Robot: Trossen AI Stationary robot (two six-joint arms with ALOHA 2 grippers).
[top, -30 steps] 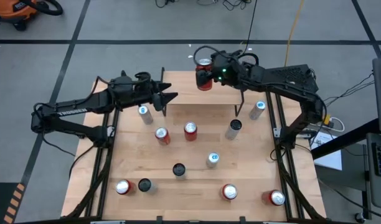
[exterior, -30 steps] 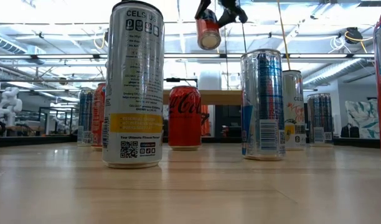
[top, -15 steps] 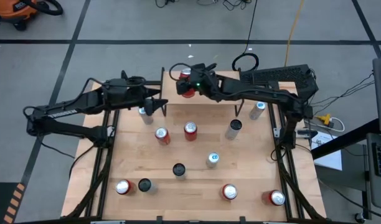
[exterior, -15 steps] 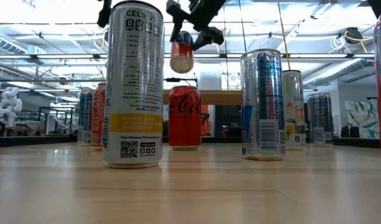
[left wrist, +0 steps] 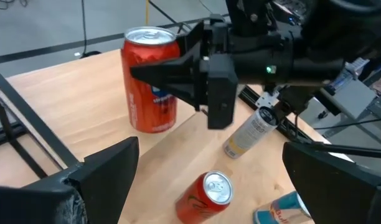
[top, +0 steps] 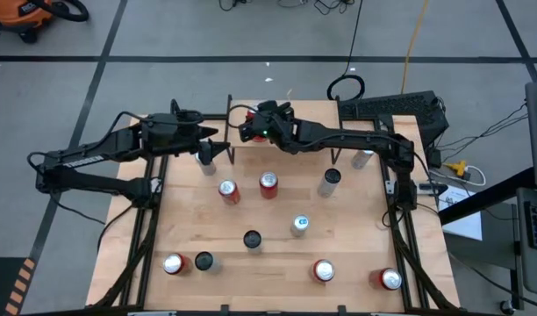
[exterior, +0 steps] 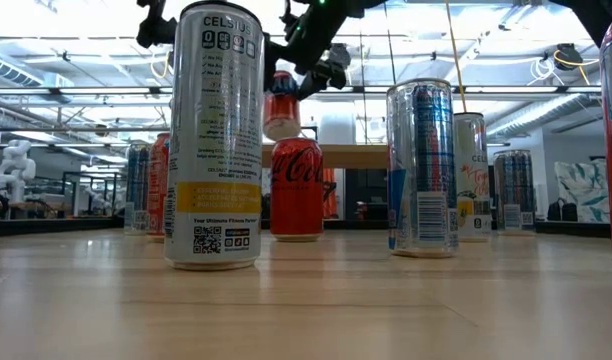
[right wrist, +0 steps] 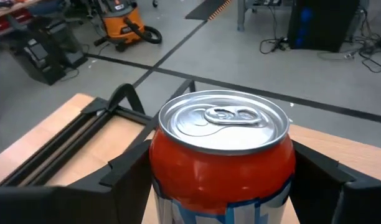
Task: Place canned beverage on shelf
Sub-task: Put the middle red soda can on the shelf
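Note:
A red canned beverage (left wrist: 150,81) hangs upright over the left end of the shelf (top: 311,111), and my right gripper (right wrist: 221,180) is shut on it. In the low view the can (exterior: 282,105) tilts a little, its base just above the shelf's light wooden top (exterior: 356,156). Whether the base touches the top, I cannot tell. My left gripper (top: 219,147) stands open just left of the shelf, pointing at the can with nothing between its fingers (left wrist: 106,171). My right gripper pinches the can's side wall (left wrist: 173,87) between its two fingers, one on each side, on the upper half below the rim. The fingers (right wrist: 125,180) come almost level from the table's right, slanting slightly down. The can stays upright in the hold.
Several cans stand loose on the tabletop: a silver one (top: 205,158) beside my left gripper, two red ones (top: 228,190) (top: 268,183), a dark slim one (top: 329,182), and more toward the near edge. A tall white can (exterior: 214,135) fills the low view's foreground.
My right gripper has carried the red can toward the table's left edge and down, from above the shelf's far side to just over its left end; the can stays upright. My left gripper has drawn back toward the left edge and tipped downward, still open.

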